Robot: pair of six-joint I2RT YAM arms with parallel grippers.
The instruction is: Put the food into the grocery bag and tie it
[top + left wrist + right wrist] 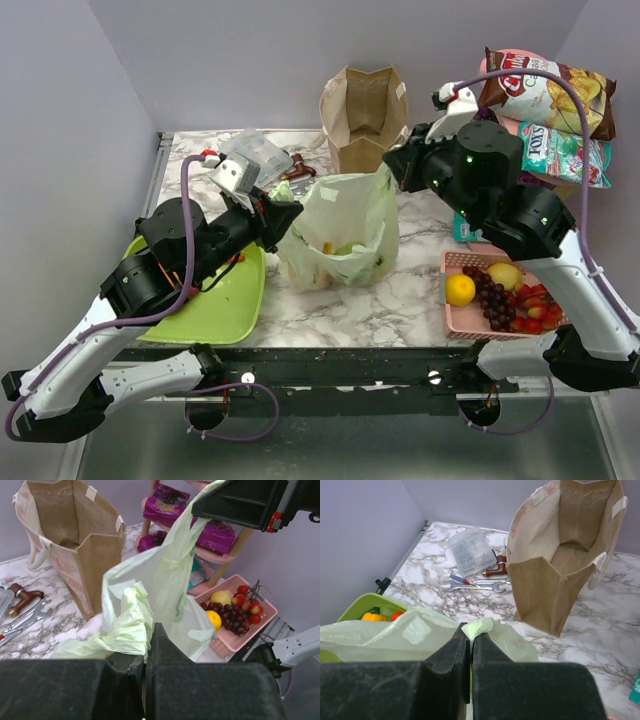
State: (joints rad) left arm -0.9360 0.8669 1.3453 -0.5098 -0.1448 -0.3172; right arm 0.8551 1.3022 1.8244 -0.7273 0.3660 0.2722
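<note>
The pale green grocery bag (pixel 345 225) stands open mid-table, its two handles pulled apart. Yellow and pale green food (pixel 337 247) shows inside it. My left gripper (pixel 292 216) is shut on the bag's left handle; in the left wrist view bunched plastic (pixel 131 625) sits between the closed fingers of that gripper (pixel 146 647). My right gripper (pixel 391 166) is shut on the right handle, and a twisted tuft of plastic (pixel 479 626) sticks out of its closed tips (pixel 471 634). A yellow-orange pepper (pixel 371 616) lies on the green tray (pixel 355 615).
A brown paper bag (pixel 363 110) stands open behind the grocery bag. A pink basket (pixel 455 318) with grapes, orange and cherries sits at the right. The green tray (pixel 215 305) lies under my left arm. Wrenches (pixel 470 584), a clear box (pixel 255 153) and snack packets (pixel 545 90) lie at the back.
</note>
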